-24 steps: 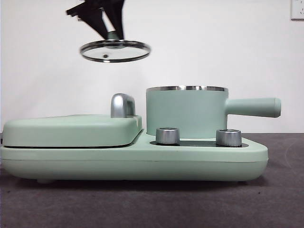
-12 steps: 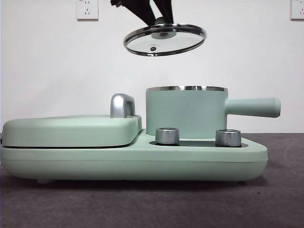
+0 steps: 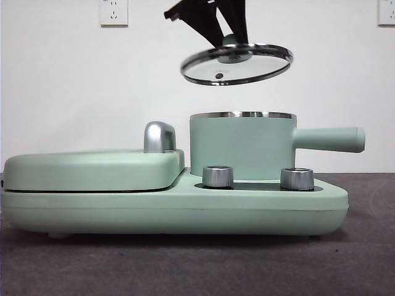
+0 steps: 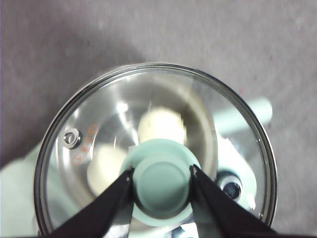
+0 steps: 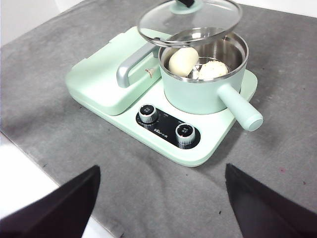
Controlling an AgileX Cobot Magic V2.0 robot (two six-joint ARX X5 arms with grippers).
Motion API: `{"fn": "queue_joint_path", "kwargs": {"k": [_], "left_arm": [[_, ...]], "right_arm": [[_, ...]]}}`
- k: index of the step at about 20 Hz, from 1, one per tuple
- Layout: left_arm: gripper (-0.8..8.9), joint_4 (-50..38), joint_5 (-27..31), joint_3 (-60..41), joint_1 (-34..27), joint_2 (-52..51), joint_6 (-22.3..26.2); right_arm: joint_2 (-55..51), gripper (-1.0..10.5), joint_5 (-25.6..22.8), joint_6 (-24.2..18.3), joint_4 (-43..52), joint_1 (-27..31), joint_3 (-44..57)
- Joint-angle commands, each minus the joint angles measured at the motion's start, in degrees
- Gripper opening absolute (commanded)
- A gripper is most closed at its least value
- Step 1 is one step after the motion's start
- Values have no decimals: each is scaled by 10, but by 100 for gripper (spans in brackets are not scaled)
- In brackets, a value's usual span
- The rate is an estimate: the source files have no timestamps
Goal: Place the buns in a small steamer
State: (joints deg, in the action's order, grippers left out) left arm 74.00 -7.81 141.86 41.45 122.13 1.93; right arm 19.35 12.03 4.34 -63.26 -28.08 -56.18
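On the grey tabletop point(image 5: 59, 114) sits a mint green cooker base point(image 3: 185, 206) with a flat lidded griddle point(image 3: 92, 168) on one side and the small steamer point(image 3: 242, 145) on the other — open-topped, its long handle point(image 3: 330, 139) pointing away from the griddle. Both buns lie inside it, side by side: the smooth bun point(image 5: 183, 61) and the pleated bun point(image 5: 213, 70). The left claw point(image 4: 162, 179) grips the green knob point(image 4: 161, 181) of the glass lid point(image 3: 237, 63), tilted in the air just above the steamer's rim, while the right claw point(image 5: 161, 198) waits well back — jaws spread wide, holding nothing.

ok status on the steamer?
Left gripper shut on glass lid's green knob, lid above mint green steamer pot. Two cream-white buns inside. Right gripper open, waiting. Nothing blocking the pot.
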Motion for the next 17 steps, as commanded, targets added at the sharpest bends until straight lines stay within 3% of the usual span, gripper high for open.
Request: {"fn": "queue_joint_path", "kwargs": {"k": [1, 17], "left_arm": [[82, -16, -3, 17, 7, 29, 9], [55, -40, 16, 17, 1, 73, 34]], "right_arm": [[-1, 402, 2, 10, 7, -3, -5], [-1, 402, 0, 11, 11, -3, -5]]}}
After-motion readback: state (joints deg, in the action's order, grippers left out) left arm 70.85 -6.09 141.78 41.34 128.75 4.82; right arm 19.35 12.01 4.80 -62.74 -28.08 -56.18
